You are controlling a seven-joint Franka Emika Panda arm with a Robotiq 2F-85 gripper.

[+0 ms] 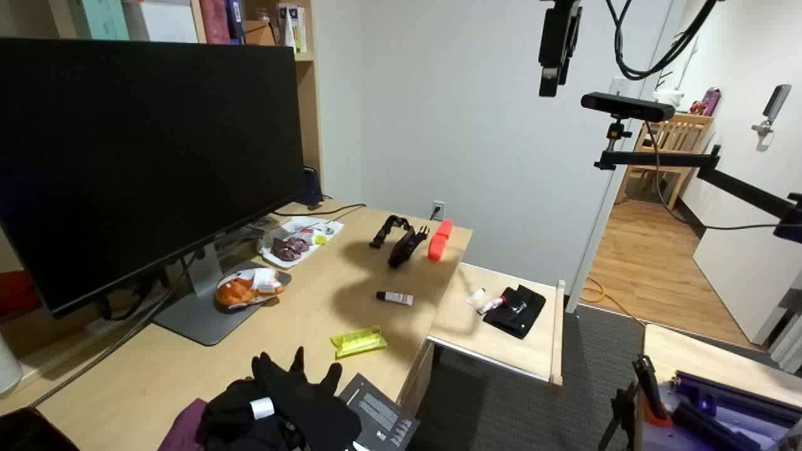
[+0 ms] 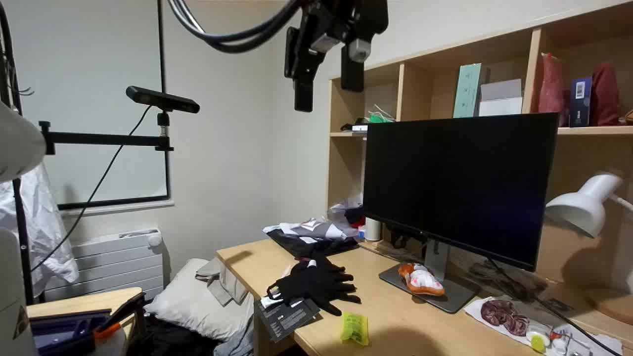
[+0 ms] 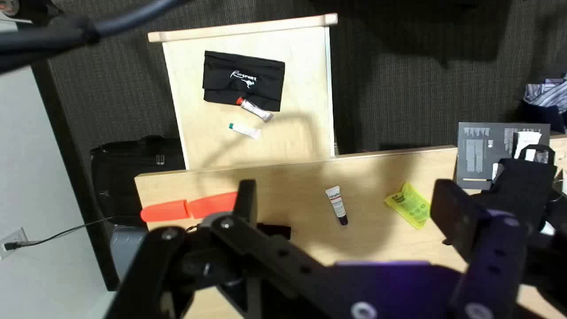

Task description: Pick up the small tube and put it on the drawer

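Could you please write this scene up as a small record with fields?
gripper: black two-finger gripper, open, high above the light-wood desk, holding nothing
target: small white tube with a dark cap, lying on the desk
destination: pale light-wood drawer, pulled out beside the desk
already on drawer: flat black pouch; red-capped tube overlapping its edge; green-capped white tube
near target: crinkled yellow-green packet
task status: target not yet on the drawer

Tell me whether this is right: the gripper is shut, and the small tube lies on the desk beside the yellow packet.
Not quite: the gripper is open, its fingers apart in the wrist view. The small tube does lie on the desk beside the yellow packet.
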